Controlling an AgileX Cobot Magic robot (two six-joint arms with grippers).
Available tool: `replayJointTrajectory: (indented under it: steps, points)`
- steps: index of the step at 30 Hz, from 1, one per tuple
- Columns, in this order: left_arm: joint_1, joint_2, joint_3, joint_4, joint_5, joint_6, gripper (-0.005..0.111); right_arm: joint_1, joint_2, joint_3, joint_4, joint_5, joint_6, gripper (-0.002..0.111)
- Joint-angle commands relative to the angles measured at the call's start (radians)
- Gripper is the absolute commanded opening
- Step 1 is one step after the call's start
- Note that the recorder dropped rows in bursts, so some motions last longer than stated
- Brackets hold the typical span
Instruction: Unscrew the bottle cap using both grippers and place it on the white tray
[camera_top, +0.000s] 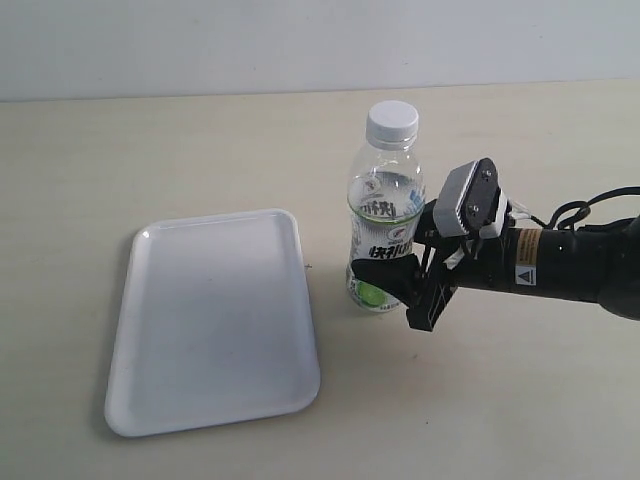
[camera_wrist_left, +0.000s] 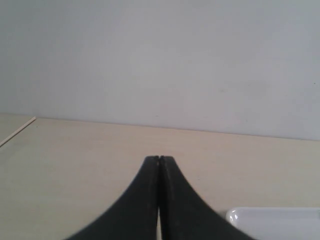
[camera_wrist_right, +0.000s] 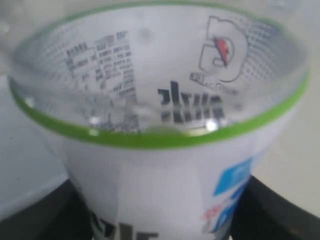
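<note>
The clear bottle (camera_top: 385, 200) with its white-and-green label stands upright on the table, just right of the white tray (camera_top: 215, 320). Its white ribbed cap (camera_top: 392, 121) sits on the neck. My right gripper (camera_top: 388, 284), the one with the grey plate, reaches in from the right and is shut on the bottle's lower body. In the right wrist view the bottle (camera_wrist_right: 160, 115) fills the frame, with dark fingers (camera_wrist_right: 282, 210) against both its sides. My left gripper (camera_wrist_left: 159, 158) is shut on nothing, high over the table; it is outside the exterior view.
Pale wooden tabletop (camera_top: 120, 160) with a light wall behind. A corner of the white tray (camera_wrist_left: 280, 220) shows beside the left gripper. The right arm's body and cables (camera_top: 570, 255) lie across the table's right side.
</note>
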Motion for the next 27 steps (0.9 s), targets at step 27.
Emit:
replayJointTrajectory:
  steps: [27]
  points:
    - [-0.03,0.078,-0.073,-0.047,-0.247,-0.382,0.0,0.001,0.002,-0.005,0.036,0.049,-0.032,0.0]
